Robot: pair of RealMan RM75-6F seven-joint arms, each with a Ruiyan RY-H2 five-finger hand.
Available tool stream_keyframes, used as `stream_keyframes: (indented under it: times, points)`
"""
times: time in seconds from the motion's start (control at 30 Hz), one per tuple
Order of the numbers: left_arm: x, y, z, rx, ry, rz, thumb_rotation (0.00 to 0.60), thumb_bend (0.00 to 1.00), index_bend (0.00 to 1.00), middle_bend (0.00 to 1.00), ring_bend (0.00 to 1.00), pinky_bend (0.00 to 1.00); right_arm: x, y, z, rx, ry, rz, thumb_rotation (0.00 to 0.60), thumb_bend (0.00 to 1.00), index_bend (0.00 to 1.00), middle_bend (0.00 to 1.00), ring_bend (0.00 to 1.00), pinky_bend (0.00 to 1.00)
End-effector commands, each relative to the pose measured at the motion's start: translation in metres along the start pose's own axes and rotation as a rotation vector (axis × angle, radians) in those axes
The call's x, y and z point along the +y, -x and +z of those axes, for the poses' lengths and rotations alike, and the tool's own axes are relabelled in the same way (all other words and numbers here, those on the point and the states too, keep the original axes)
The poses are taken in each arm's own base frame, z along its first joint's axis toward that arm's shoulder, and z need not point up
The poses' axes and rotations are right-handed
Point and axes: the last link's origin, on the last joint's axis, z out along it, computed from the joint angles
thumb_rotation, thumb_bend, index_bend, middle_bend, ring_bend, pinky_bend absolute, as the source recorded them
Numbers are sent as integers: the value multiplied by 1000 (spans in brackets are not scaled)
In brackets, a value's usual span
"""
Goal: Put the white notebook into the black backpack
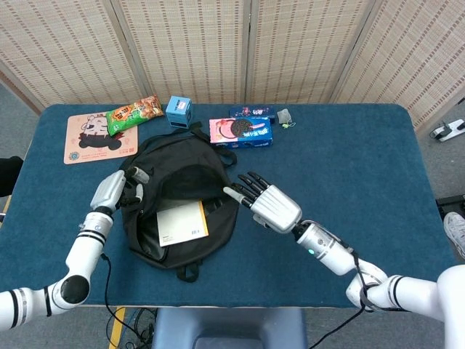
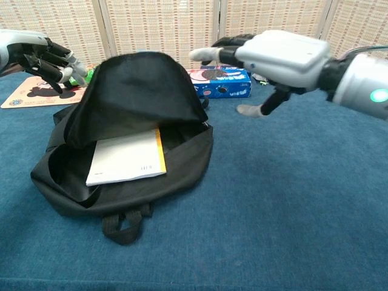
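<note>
The black backpack [image 1: 182, 171] [image 2: 136, 85] lies open on the blue table, its mouth toward me. Inside it, flat, is the white notebook [image 1: 182, 224] [image 2: 126, 159] with an orange spine. My right hand [image 1: 267, 202] [image 2: 276, 54] hovers just right of the backpack. Its fingers are spread and it holds nothing. My left hand [image 1: 116, 190] [image 2: 42, 57] is at the backpack's left rim with loosely bent fingers. A small gap to the flap shows in the chest view, and nothing is in its grip.
Behind the backpack lie a pink-and-blue cookie box [image 1: 241, 131] [image 2: 221, 82], a small blue box [image 1: 178, 110], a green snack bag [image 1: 133, 113] and a cartoon mat [image 1: 96, 137] [image 2: 30, 97]. A dark packet [image 1: 252, 112] lies further back.
</note>
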Motion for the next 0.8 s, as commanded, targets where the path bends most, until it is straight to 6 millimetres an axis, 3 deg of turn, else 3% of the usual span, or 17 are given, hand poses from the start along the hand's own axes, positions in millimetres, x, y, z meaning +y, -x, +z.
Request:
stream_keyframes:
  times: [0.03, 0.27, 0.4, 0.57, 0.67, 0.8]
  points:
    - [-7, 5, -16, 6, 18, 30, 600, 541, 322, 323, 333, 328, 11, -8, -32, -1, 49, -7, 600, 294, 0, 138, 34, 79]
    - [-14, 6, -34, 30, 47, 87, 600, 481, 267, 294, 316, 327, 33, -19, -68, -29, 146, -32, 600, 294, 0, 147, 34, 79]
    - [-25, 1, -42, 95, 55, 144, 600, 480, 269, 293, 315, 324, 47, -24, -88, -58, 222, -27, 600, 297, 3, 206, 64, 98]
    - [-43, -5, -57, 198, 63, 207, 600, 480, 308, 293, 315, 321, 60, -28, -117, -83, 323, 41, 600, 354, 191, 329, 227, 304]
    - [-56, -10, -71, 254, 56, 265, 600, 480, 317, 293, 315, 319, 66, -27, -139, -96, 389, 59, 600, 390, 301, 388, 297, 360]
    - [-76, -15, -93, 318, 15, 343, 600, 479, 312, 292, 313, 312, 70, -27, -169, -95, 485, 93, 600, 399, 349, 426, 340, 405]
